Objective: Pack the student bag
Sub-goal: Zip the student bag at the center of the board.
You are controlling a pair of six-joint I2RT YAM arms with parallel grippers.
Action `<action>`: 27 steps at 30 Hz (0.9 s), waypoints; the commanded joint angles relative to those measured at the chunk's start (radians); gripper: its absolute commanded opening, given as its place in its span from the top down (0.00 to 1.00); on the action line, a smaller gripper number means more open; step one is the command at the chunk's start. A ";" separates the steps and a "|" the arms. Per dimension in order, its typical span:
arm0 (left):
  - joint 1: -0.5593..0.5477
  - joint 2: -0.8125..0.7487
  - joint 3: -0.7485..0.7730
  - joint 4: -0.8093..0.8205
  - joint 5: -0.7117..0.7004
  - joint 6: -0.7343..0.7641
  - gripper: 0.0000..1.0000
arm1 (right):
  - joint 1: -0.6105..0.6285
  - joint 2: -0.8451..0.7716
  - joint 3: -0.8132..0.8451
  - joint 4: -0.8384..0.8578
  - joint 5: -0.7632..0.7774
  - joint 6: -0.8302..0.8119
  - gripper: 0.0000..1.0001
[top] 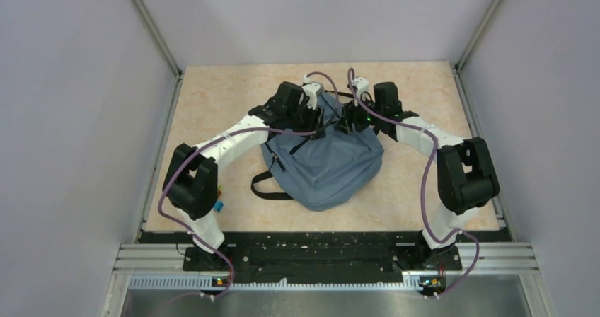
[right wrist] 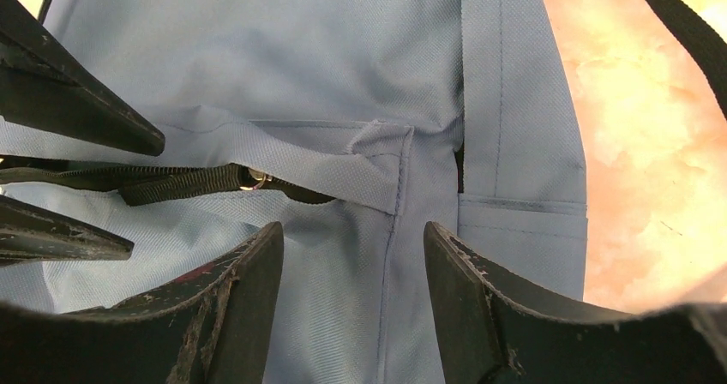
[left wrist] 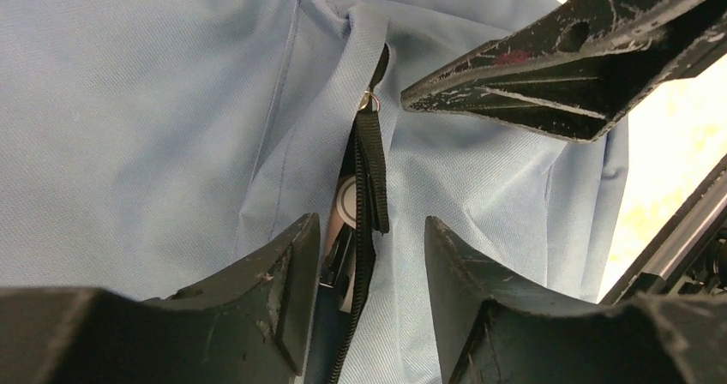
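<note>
Two grippers hang over the far end of the bag (top: 322, 168), which lies in the middle of the table (top: 212, 98). The left gripper (left wrist: 370, 230) is open, and the black pull (left wrist: 374, 170) sits between its fingers, not pinched. The right gripper (right wrist: 353, 234) is open too, over the blue cloth beside the zip (right wrist: 171, 178). I think the step is working the zip. Next, one gripper needs to pinch the pull while the other holds the cloth.
</note>
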 commanded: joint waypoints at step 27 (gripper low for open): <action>-0.035 0.042 0.045 0.085 -0.045 0.367 0.37 | 0.016 0.011 0.042 0.025 -0.007 -0.016 0.40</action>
